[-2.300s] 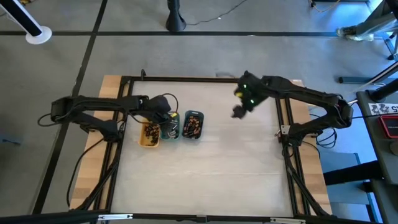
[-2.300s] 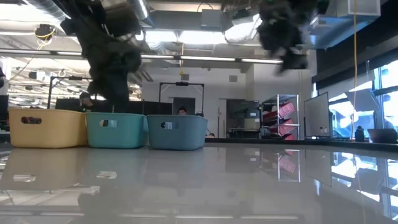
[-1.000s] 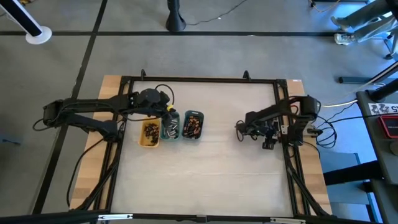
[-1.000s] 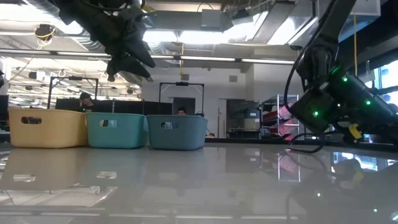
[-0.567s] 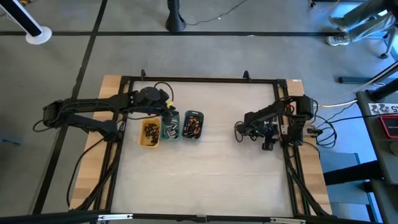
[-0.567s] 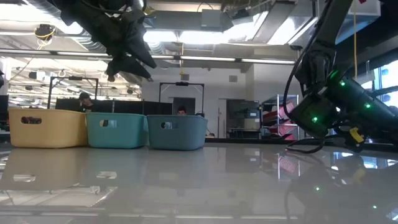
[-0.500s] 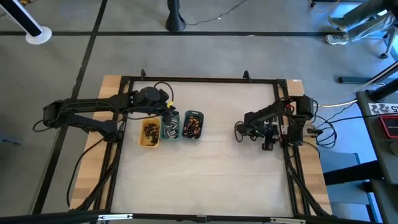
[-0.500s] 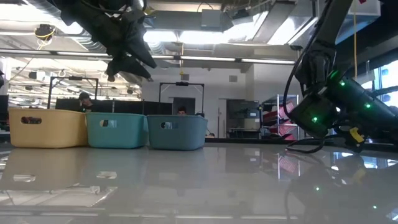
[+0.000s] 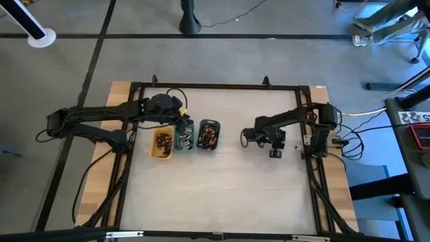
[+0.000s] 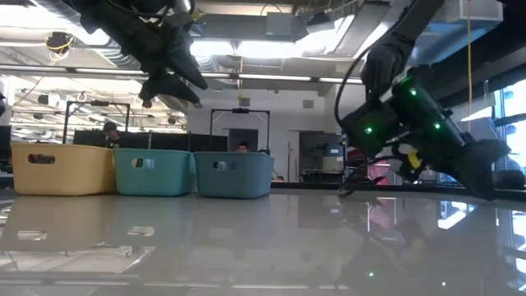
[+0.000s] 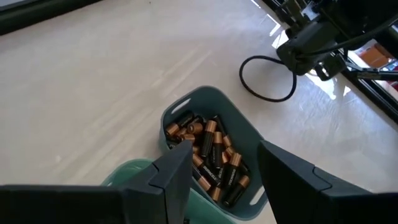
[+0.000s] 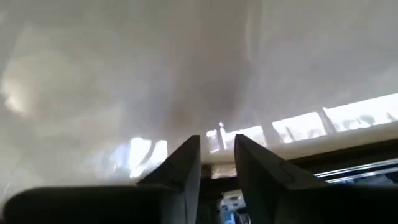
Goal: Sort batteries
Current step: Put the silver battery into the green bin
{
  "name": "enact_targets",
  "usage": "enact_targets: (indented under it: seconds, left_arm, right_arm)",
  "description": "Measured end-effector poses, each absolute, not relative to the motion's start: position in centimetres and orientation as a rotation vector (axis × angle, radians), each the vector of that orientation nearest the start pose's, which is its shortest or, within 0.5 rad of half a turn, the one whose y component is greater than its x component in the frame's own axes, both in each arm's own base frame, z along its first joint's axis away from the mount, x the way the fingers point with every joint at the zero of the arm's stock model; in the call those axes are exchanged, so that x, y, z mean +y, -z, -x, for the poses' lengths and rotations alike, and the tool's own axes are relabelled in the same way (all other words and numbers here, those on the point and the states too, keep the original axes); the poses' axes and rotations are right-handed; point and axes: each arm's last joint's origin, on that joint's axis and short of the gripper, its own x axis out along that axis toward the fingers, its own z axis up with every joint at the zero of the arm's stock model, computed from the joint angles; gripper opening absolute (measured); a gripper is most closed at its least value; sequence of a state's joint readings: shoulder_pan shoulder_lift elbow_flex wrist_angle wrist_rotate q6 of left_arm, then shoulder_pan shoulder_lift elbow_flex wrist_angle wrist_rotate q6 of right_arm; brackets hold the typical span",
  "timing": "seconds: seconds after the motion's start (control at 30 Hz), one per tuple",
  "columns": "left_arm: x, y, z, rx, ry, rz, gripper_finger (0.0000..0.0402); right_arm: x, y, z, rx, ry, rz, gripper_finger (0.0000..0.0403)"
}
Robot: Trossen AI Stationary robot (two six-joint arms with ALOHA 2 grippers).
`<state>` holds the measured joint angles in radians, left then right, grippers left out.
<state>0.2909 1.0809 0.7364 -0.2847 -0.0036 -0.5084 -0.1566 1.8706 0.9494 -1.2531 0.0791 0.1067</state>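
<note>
The high and left wrist views showed the batteries (image 11: 208, 155) inside the grey-blue tray (image 11: 249, 134), below the open, empty left claw (image 11: 221, 171). The right claw (image 9: 246, 138), nearly closed and empty, had moved down close to the table.

Three trays (image 9: 185, 136) side by side, left of table (image 9: 228, 181) centre; batteries (image 9: 207, 136) inside.

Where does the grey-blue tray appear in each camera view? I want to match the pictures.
High view: the grey-blue tray is the rightmost of three trays, left of centre, holding batteries.
Low view: rightmost tray of the row, at the left.
Left wrist view: lower middle, full of batteries, just past the left gripper.
Right wrist view: not in it.
Shared landmark: the green tray, touching its side.
</note>
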Motion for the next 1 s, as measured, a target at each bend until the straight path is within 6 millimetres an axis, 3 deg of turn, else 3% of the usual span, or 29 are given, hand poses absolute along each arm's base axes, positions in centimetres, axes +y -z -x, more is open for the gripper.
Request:
enact_targets:
  seconds: [0.17,0.27,0.33,0.47,0.73,0.87,1.0]
  left_arm:
    - [6.5,-25.4,-21.6,0.531,-0.442,0.593,0.0170]
    - [6.4,-25.4,-21.6,0.530,-0.444,0.604,0.0170]
    - [6.4,-25.4,-21.6,0.528,-0.446,0.611,0.0170]
    - [6.4,-25.4,-21.6,0.528,-0.449,0.619,0.0170]
    - [6.4,-25.4,-21.6,0.525,-0.452,0.629,0.0170]
    - [6.5,-25.4,-21.6,0.524,-0.450,0.614,0.0170]
    - [6.6,-25.4,-21.6,0.522,-0.450,0.603,0.0170]
  right_arm:
    - [-3.8,-12.0,-23.8,2.174,0.090,-0.162,0.0143]
    - [-3.8,-12.1,-23.7,2.181,0.087,-0.164,0.0179]
    - [-4.1,-12.3,-23.7,2.182,0.145,-0.256,0.0201]
    - [-5.3,-13.6,-23.5,2.047,0.395,-0.498,0.0235]
    - [-6.0,-18.6,-20.9,1.413,0.930,-0.786,0.0234]
    - [-5.6,-18.7,-18.8,1.300,1.092,-0.879,0.0219]
    - [-5.1,-17.4,-17.0,1.293,1.184,-0.943,0.0204]
